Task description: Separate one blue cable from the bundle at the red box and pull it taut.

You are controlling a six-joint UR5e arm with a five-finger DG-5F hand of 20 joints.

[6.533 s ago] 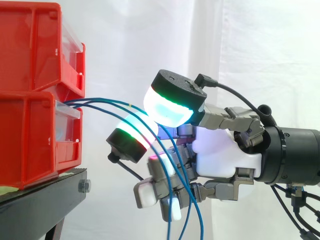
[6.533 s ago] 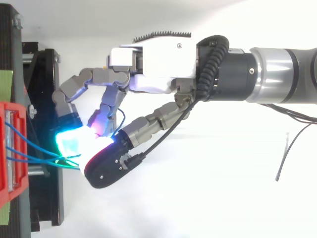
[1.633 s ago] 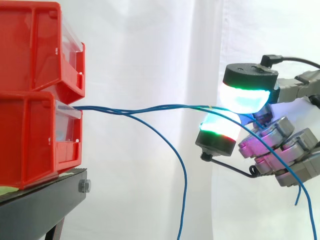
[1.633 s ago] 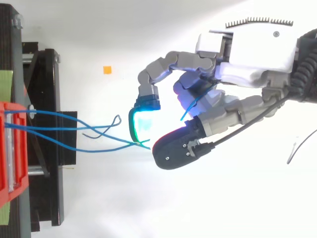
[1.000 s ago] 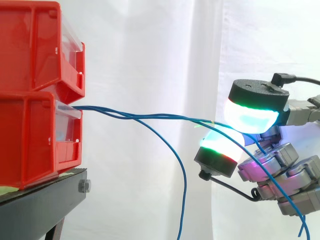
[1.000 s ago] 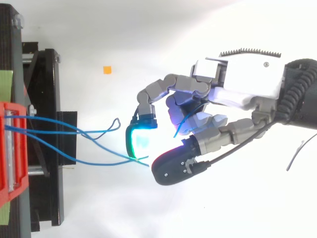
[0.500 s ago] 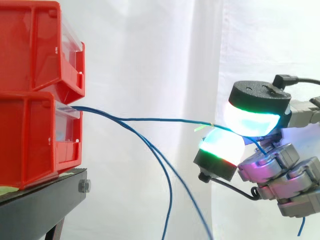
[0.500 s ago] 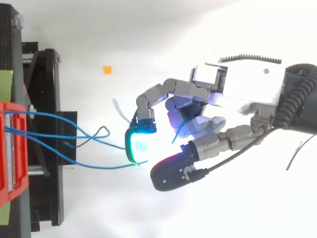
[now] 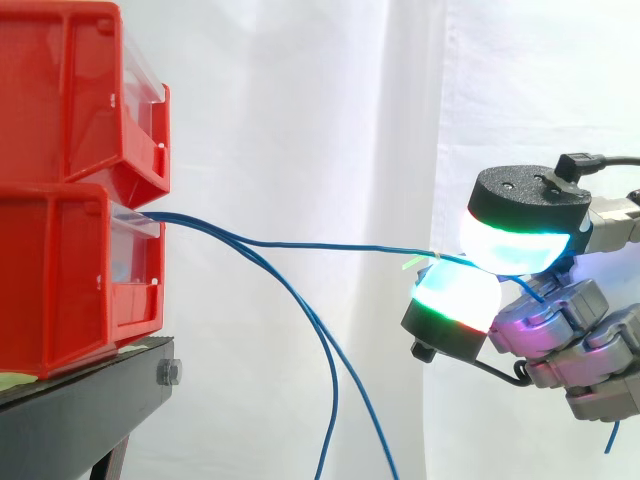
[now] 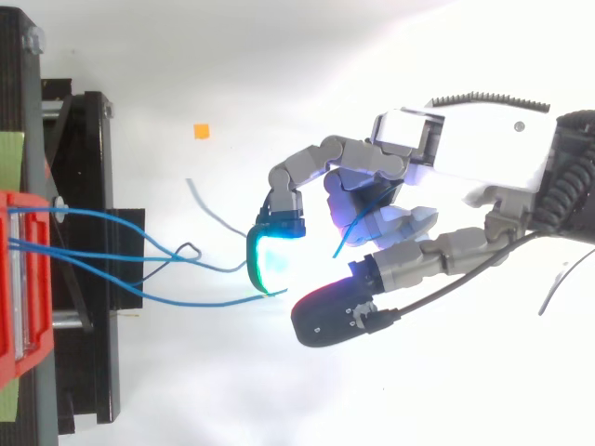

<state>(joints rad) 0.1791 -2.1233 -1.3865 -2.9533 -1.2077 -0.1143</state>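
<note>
Several thin blue cables leave the front of the lower red box (image 9: 70, 280) on the left. One blue cable (image 9: 330, 245) runs almost straight and level from the box to my hand (image 9: 575, 335), which sits far right of the box. The hand is shut on this cable, pinched between two glowing fingertips (image 9: 512, 245). Two other blue cables (image 9: 325, 370) sag down from the box and hang free. In the top view the hand (image 10: 474, 149) pinches the cable (image 10: 195, 301) where the fingertips (image 10: 268, 260) meet. A short free end (image 10: 346, 237) pokes out under the palm.
A second red box (image 9: 70, 90) is stacked on the lower one, both on a black stand (image 9: 90, 400). A white curtain hangs behind. A small orange marker (image 10: 201, 131) lies on the white floor below.
The hand has drawn a little further right, away from the box. Two cables slipped out of the pinch earlier and now hang down; the held cable runs straighter.
</note>
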